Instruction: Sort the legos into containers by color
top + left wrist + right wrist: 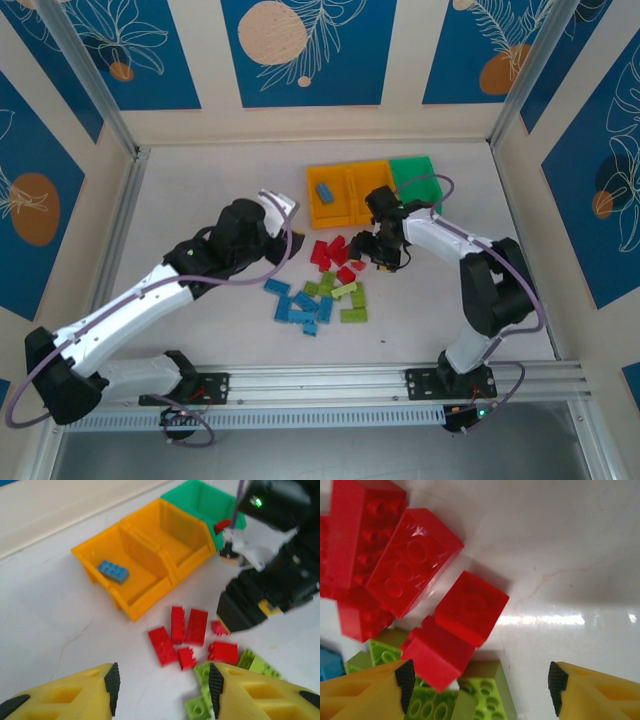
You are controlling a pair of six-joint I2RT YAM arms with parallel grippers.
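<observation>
Overhead view: three joined containers stand at the far centre of the white table, two orange-yellow bins with a green bin on their right. The leftmost orange-yellow bin holds one blue brick. The loose legos lie near of the bins. Red bricks are closest to them, lime green bricks are nearer still, and blue bricks lie to the near left.

The left gripper sits left of the bins. The right gripper is at the right edge of the red group.

Left wrist view: the left gripper has its jaws spread with bare table between them. One lime green brick lies just beside a pad. The red bricks lie beyond, and the blue brick rests in its bin.

Right wrist view: the right gripper has its jaws set wide and grips nothing. A red brick lies just beside one pad, partly over lime green bricks.
</observation>
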